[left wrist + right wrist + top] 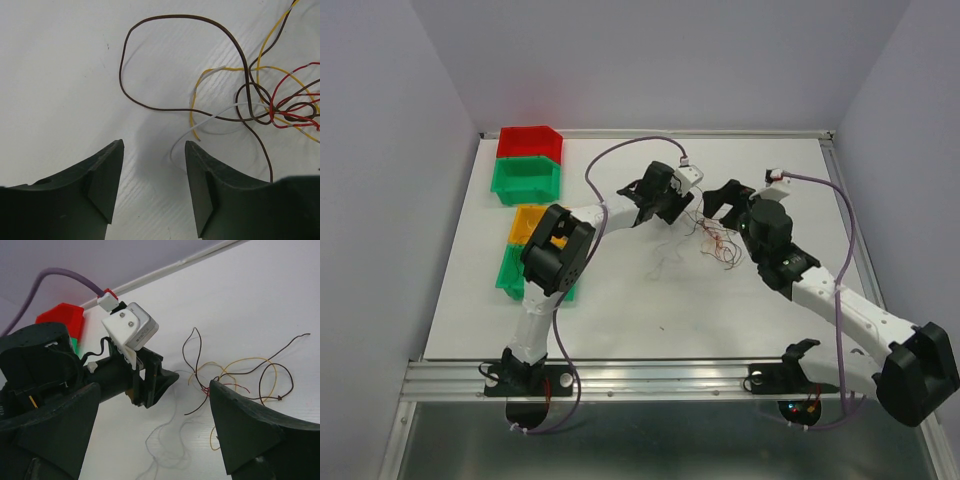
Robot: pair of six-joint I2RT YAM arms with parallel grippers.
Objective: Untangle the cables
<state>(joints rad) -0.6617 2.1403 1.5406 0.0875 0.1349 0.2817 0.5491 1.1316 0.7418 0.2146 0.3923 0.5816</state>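
Left wrist: cables mostly knotted, with red, yellow, brown and white crossing on bench. Wide and empty: left claw, right claw. Barely started, I'd judge.

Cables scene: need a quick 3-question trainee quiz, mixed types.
1. True or false: the left claw is shut on a wire.
2. Where is the cable tangle? A) in a bin B) on the table C) hanging from a claw
3. Fill in: in the left wrist view, the large open loop is a ___ wire.

Key: 1 false; 2 B; 3 brown.
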